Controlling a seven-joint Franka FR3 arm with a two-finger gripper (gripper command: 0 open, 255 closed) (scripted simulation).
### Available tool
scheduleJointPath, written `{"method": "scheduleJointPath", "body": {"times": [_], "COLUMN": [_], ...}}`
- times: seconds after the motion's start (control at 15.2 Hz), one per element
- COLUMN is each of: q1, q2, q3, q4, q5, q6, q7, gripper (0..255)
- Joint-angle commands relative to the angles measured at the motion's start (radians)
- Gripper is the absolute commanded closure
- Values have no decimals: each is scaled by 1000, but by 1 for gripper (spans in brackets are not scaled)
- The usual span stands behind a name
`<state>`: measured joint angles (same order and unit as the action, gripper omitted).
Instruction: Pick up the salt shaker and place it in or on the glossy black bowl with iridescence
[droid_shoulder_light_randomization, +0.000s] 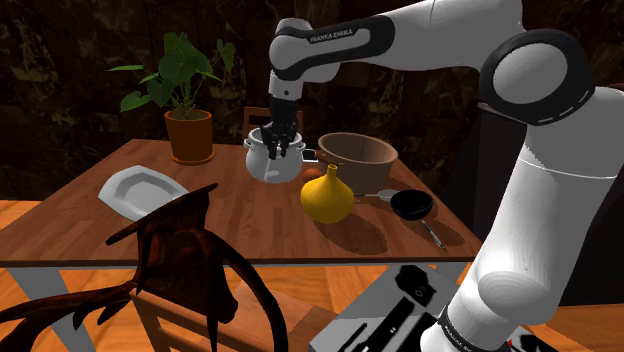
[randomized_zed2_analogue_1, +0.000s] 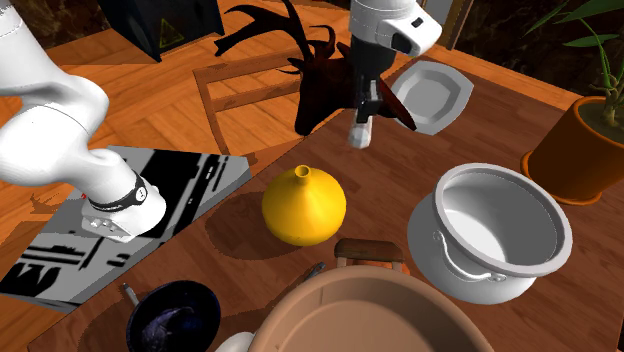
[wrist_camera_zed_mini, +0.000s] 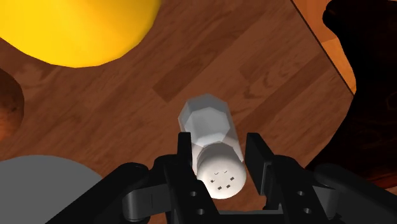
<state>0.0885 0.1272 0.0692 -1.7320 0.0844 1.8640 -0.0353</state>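
Currently the gripper (wrist_camera_zed_mini: 219, 153) pinches the shaker (wrist_camera_zed_mini: 213, 137), one finger on each side near its cap. Shaker appears upper centre of the second exterior view, bowl (randomized_zed2_analogue_1: 172, 318) lower left, well apart, yellow vase (randomized_zed2_analogue_1: 304, 205) between them

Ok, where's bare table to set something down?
There is bare wood between the white plate, the yellow vase and the white pot. Around the black bowl it is crowded: tan bowl and vase sit close.
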Motion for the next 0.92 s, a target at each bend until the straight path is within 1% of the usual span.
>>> {"method": "scheduleJointPath", "body": {"times": [0.0, 0.33, 0.59, 0.86], "q1": [0, -1, -39, -74], "q2": [-7, -9, -125, -228], "q3": [0, 0, -32, -71], "q4": [21, 80, -53, -162], "q5": [0, -1, 7, 7], "q6": [-28, -89, -78, -79], "q7": [2, 7, -66, -140], "gripper": [255, 255, 255, 255]}}
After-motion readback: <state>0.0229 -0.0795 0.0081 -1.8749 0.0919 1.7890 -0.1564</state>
